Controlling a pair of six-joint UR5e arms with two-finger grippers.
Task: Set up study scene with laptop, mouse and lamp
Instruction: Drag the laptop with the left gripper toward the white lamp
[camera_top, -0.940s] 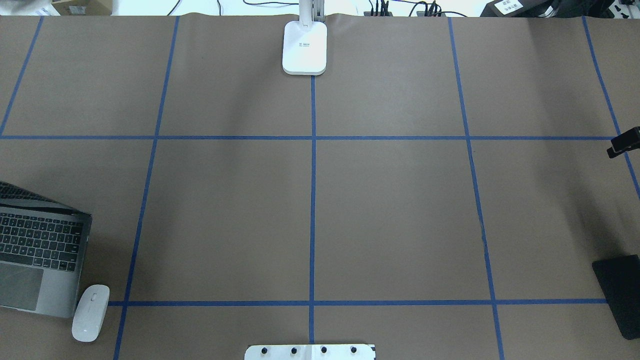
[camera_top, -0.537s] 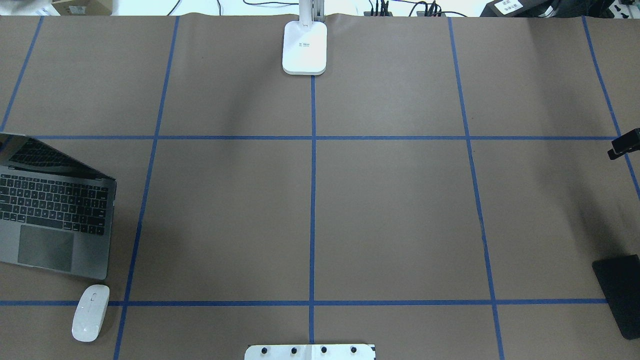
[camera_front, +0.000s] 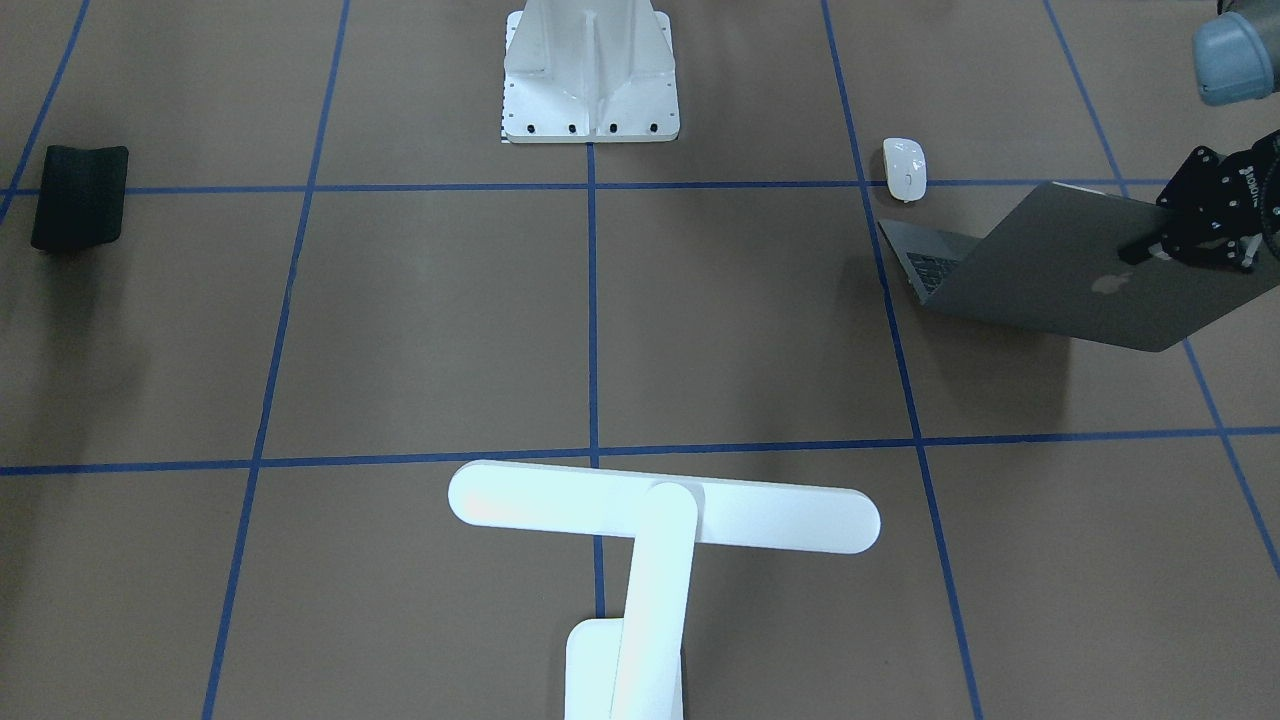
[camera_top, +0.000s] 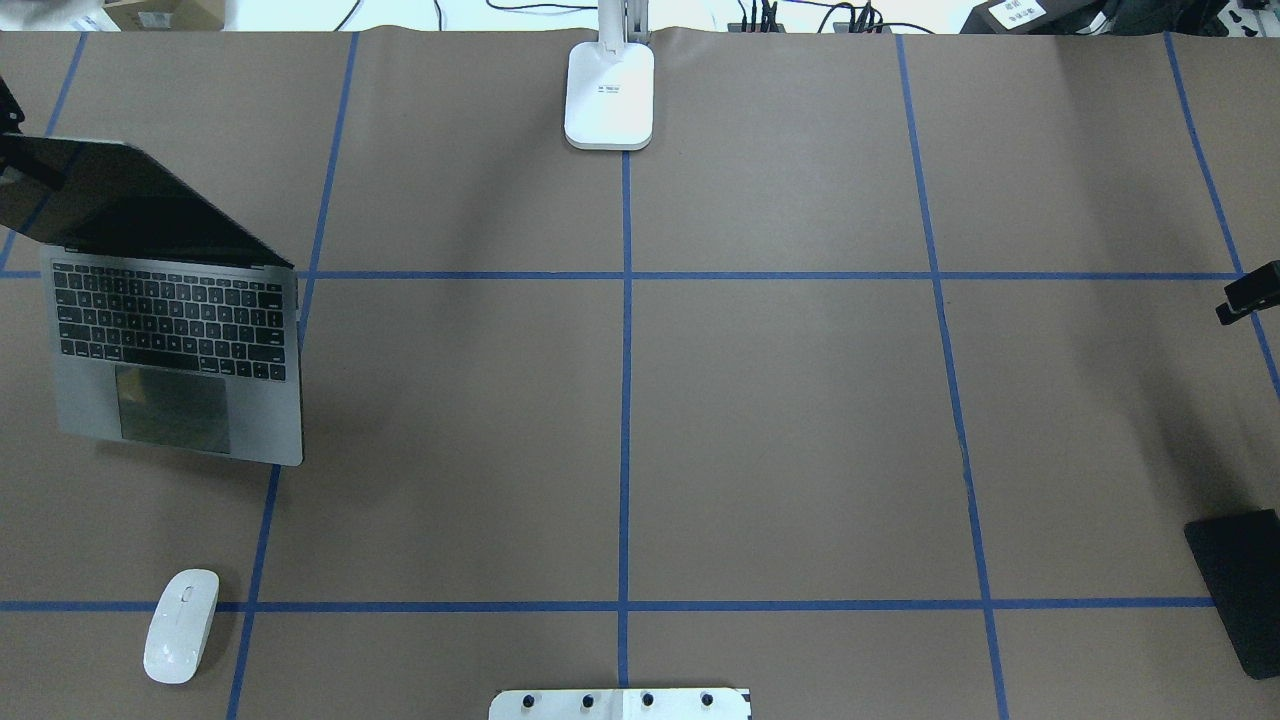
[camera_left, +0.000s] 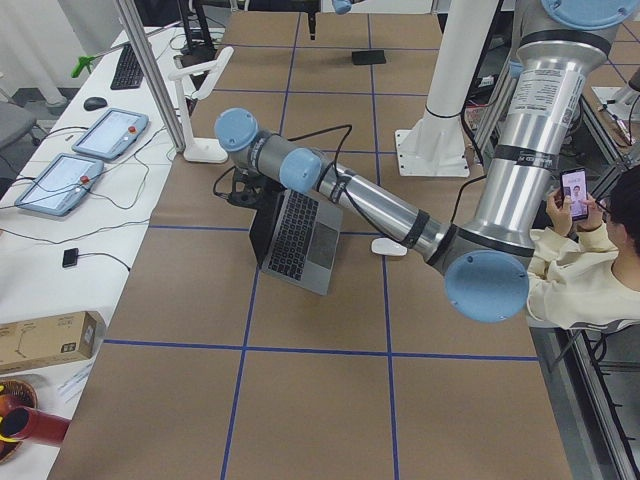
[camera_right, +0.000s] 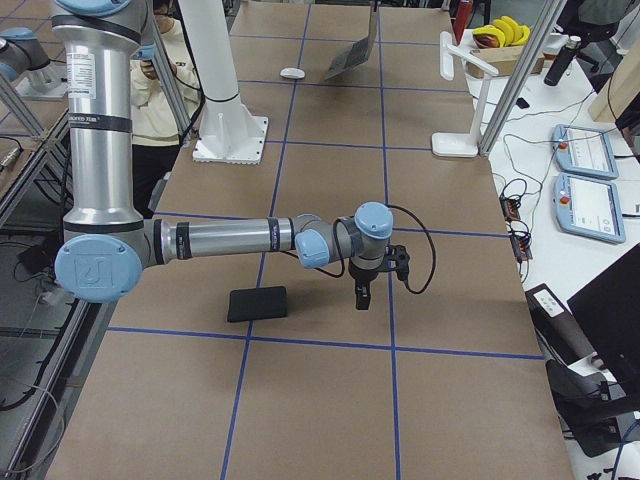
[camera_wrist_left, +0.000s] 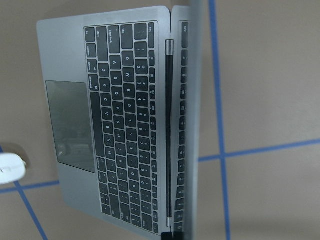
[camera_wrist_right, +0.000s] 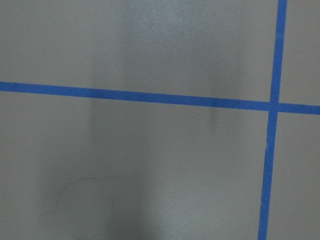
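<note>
We identify each arm by its silver aluminium tube links (camera_left: 370, 205), joined by grey housings with light-blue round caps (camera_left: 486, 286) and black collar bands. A thin black cable (camera_right: 428, 238) loops to the wrist. The left gripper (camera_front: 1143, 250) and right gripper (camera_right: 361, 298) are black. The white ribbed metal pedestal (camera_front: 590, 60) carries small black screws (camera_front: 572, 128) along its base plate edge.

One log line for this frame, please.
left claw: gripping laptop lid edge | laptop: open, screen dark | mouse: on table, apart from laptop | lamp: upright at far edge | right claw: above table, open/shut unclear
</note>
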